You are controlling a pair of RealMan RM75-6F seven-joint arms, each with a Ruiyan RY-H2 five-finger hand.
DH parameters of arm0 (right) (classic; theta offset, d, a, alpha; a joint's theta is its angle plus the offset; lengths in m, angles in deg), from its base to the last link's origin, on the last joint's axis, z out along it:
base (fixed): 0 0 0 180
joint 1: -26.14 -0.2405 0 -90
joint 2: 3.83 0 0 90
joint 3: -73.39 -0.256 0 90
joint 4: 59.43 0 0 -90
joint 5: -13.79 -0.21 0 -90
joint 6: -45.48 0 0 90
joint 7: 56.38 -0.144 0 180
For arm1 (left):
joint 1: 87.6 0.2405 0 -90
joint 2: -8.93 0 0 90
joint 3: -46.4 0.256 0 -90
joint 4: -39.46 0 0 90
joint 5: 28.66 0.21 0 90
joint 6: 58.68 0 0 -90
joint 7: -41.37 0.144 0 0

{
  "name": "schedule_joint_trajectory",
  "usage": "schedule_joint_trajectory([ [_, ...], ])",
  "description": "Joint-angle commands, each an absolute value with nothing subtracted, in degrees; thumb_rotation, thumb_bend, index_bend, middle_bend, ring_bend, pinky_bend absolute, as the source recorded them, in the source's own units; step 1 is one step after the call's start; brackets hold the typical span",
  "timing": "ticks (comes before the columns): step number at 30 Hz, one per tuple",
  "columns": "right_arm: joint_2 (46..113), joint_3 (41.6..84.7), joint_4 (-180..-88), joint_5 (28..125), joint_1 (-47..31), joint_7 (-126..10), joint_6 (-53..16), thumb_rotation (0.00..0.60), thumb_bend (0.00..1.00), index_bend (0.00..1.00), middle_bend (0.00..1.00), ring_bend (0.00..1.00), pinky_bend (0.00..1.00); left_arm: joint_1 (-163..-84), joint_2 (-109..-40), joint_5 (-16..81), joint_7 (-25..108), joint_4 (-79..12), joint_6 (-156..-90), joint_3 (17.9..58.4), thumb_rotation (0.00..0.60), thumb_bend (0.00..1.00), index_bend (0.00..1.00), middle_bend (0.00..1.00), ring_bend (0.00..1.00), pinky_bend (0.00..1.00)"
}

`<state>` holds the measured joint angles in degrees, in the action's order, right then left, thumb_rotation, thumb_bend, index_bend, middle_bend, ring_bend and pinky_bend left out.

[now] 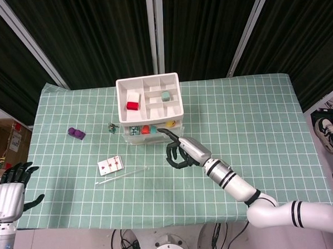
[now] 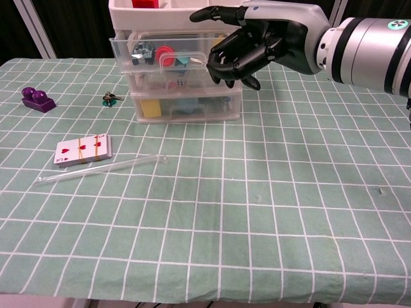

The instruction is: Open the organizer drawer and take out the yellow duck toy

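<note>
While unseen from the chest, left robot hand (image 1: pixel 10 188) spread empty; right robot hand (image 2: pixel 257 45) curled, empty, beside drawer (image 2: pixel 176 54).

the organizer (image 1: pixel 149 110) (image 2: pixel 180 64) is a white, clear-fronted stack of drawers with an open compartment tray on top, standing at the upper middle of the head view and the top centre of the chest view. its top drawer (image 2: pixel 168 56) is clear, slid out a little toward the camera, and holds small coloured items. the yellow duck toy (image 1: pixel 171 124) shows only as a small yellow patch at the right end of that drawer in the head view; in the chest view it is mostly hidden.
</note>
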<state>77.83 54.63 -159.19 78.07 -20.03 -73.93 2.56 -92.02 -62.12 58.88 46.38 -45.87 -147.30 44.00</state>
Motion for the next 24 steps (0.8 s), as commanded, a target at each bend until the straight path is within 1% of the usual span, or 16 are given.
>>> schedule_joint_trajectory([
  [1,78.2,54.2,-157.6,72.6,-22.8,-69.7,4.1,0.6,0.39,0.01,0.57,0.59,0.76,-92.1,-62.1,58.9,46.5,-45.9,-147.2,44.0,0.6,0.09,0.24,0.18,0.13,0.18],
  [4,79.0,54.3,-156.1,69.5,-24.2,-67.9,4.4,0.6,0.39,0.02,0.58,0.59,0.77,-92.2,-62.0,58.8,46.5,-46.0,-147.0,44.0,0.6,0.09,0.24,0.18,0.13,0.18],
  [6,79.5,54.4,-154.9,67.2,-25.1,-66.4,4.6,0.6,0.39,0.04,0.58,0.59,0.77,-92.2,-62.0,58.7,46.5,-46.0,-146.9,43.9,0.6,0.09,0.24,0.18,0.13,0.18],
  [11,80.3,54.6,-153.5,63.0,-26.7,-63.9,4.0,0.6,0.43,0.18,0.58,0.6,0.79,-92.3,-62.1,58.7,46.5,-46.1,-146.7,44.0,0.6,0.09,0.24,0.18,0.13,0.18],
  [15,79.6,54.8,-155.0,63.3,-26.1,-64.0,3.5,0.6,0.44,0.25,0.6,0.62,0.81,-92.2,-62.3,58.5,46.6,-46.0,-146.5,44.0,0.6,0.09,0.24,0.18,0.13,0.18],
  [18,78.4,55.3,-157.1,64.1,-25.3,-64.4,3.6,0.6,0.44,0.28,0.61,0.62,0.81,-92.3,-62.3,58.5,46.6,-46.0,-146.4,44.0,0.6,0.09,0.24,0.18,0.13,0.18],
  [24,75.0,56.0,-162.0,67.0,-23.1,-67.0,4.8,0.6,0.44,0.28,0.61,0.62,0.81,-92.4,-62.2,58.6,46.7,-46.1,-146.4,43.9,0.6,0.09,0.24,0.18,0.13,0.18],
])
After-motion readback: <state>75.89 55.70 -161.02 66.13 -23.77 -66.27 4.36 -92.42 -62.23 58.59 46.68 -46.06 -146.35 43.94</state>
